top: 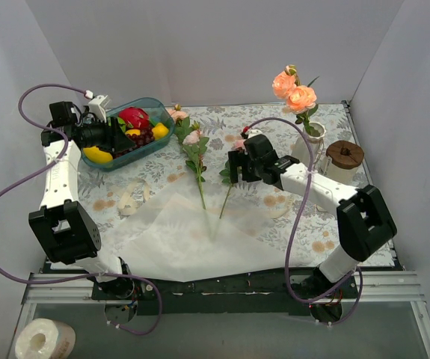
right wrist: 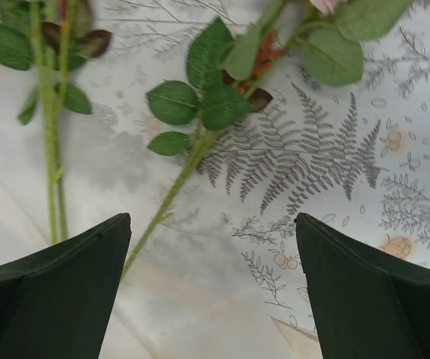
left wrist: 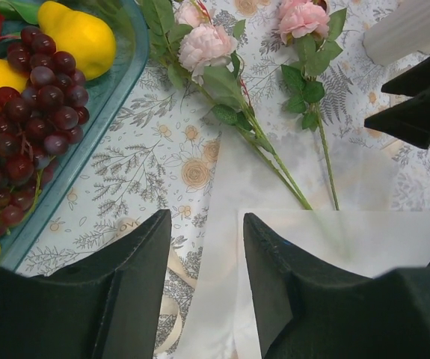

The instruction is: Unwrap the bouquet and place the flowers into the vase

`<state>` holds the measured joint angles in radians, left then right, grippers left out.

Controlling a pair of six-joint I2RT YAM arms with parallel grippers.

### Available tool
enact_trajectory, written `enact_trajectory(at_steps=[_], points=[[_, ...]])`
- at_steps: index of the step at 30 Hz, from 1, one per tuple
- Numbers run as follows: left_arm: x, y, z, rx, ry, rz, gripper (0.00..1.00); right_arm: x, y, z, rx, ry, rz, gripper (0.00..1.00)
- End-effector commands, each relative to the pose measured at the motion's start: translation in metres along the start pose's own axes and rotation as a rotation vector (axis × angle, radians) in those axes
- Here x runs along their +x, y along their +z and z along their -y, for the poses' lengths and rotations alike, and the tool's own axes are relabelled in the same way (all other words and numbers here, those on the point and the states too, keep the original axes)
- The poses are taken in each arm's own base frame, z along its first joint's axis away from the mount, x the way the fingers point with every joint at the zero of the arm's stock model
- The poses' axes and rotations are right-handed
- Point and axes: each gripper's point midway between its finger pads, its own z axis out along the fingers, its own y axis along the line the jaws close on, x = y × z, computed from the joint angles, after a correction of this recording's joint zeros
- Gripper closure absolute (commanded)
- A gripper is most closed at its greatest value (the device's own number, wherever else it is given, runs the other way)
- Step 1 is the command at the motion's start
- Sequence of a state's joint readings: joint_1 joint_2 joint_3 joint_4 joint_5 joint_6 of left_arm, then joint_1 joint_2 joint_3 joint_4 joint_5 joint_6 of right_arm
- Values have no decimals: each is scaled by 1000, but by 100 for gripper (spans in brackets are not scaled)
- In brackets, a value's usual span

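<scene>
1. Now, the left end effector [left wrist: 206, 218] hangs over the far-left part of the surface, beside one tray [left wrist: 102, 123] of fruit. Its fingers stand apart, released, with nothing between them.
2. One cream ribbon [top: 131, 197] lies curled left of one white paper sheet [top: 185, 239], which is spread flat at the near-centre.
3. Three loose flowers [left wrist: 226, 86] lie mid-surface, the two left flowers [top: 194, 153] and the right flower [top: 226, 196]. Each runs lengthwise far to near, with pink blooms toward the far edge and cut ends on the paper, converging slightly.
4. The right end effector [right wrist: 211, 224] hovers over the right flower, fingers spread wide, grasping nothing.
5. One vase [top: 309, 148] stands upright near the far-right corner. It holds one peach-rose stem [top: 295, 91] whose two blooms point up.
6. One brown-lidded jar [top: 344, 158] stands just right of the vase.
</scene>
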<state>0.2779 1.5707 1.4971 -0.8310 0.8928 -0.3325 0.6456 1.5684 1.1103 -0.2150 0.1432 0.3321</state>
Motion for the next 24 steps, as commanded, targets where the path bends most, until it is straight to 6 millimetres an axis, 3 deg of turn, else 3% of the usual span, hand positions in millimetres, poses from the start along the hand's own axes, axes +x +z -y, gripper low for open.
enact_trajectory(at_steps=[1, 5, 12, 22, 24], points=[[-16, -14, 12, -24, 67, 68, 56, 7, 17, 16, 172, 130, -46, 2], [-11, -13, 11, -24, 41, 48, 55, 24, 37, 14, 263, 85, -110, 4], [-4, -13, 8, -37, 61, 23, 55, 36, 66, 11, 302, 138, -150, 23], [1, -13, 8, -38, 66, 13, 55, 42, 95, 10, 333, 151, -184, 32], [2, -13, 8, -38, 63, 10, 55, 41, 101, 10, 341, 153, -179, 38]])
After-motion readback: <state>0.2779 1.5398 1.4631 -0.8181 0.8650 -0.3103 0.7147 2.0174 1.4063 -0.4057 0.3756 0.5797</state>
